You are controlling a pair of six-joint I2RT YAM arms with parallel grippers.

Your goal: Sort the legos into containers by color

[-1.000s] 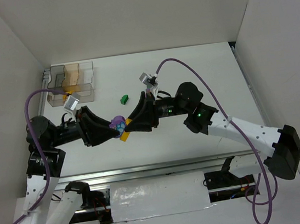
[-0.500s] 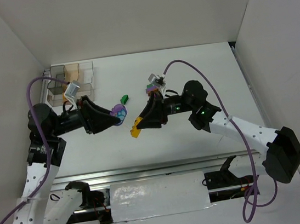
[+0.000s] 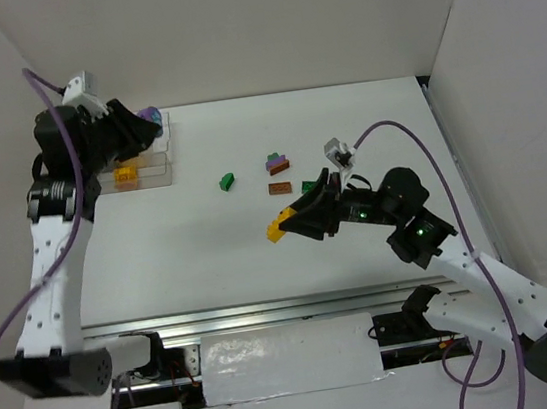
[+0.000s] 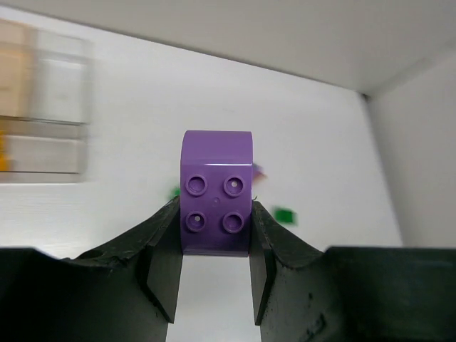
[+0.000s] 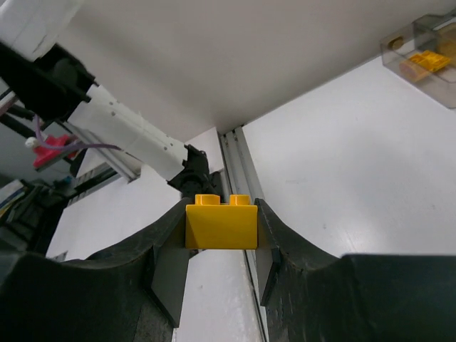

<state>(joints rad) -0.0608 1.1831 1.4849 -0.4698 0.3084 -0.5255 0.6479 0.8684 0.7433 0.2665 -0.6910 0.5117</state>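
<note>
White table top (image 3: pixel 364 122) spreads under me, the biggest thing here. From above, the clear plastic tray (image 3: pixel 170 153) of small compartments sits at ten o'clock on it, near the far left corner.

My left gripper (image 3: pixel 145 124) hangs over the tray's far side. I cannot tell which compartment lies under it. Its jaws are clamped on a purple lego (image 3: pixel 149 114). In my left wrist view that gripper (image 4: pixel 216 221) pinches the purple lego (image 4: pixel 217 189) by its two flanks, four studs facing the camera and one end rounded.

My right gripper (image 3: pixel 291 222) is well above the table just past its middle, toward five o'clock, pointing to nine o'clock. Its jaws are closed on a yellow lego (image 3: pixel 277 230). In the right wrist view that gripper (image 5: pixel 221 239) squeezes the yellow lego (image 5: pixel 221 226) side to side, studs up, and the tray (image 5: pixel 399 44) shows at two o'clock.

One yellow-orange lego (image 3: pixel 126 173) lies in a near-row compartment of the tray.

Loose on the table are a green lego (image 3: pixel 227 181) at eleven o'clock from the middle, a small cluster of green, purple and brown legos (image 3: pixel 276 163) at twelve o'clock from my right gripper, and just beside that cluster, on its six o'clock side, a brown-orange lego (image 3: pixel 281 188).
</note>
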